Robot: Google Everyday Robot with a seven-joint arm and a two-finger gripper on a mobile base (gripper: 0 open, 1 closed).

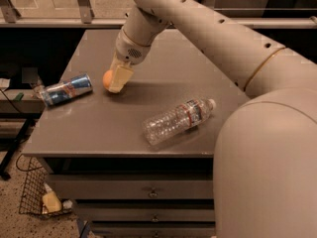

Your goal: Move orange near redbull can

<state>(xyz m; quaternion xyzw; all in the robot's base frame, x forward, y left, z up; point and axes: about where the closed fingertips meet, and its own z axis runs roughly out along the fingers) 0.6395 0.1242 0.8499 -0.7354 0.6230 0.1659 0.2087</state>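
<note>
Orange (pixel 107 79) is clamped in claw (pixel 116 80), low over bench (pixel 89 128), near can (pixel 66 89); should be set down gently, then released.

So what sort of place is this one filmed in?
Probably a lab or office workspace: gray drawer cabinet, wire basket on speckled floor. The gripper holds the orange over the cabinet top, near the redbull can.
</note>
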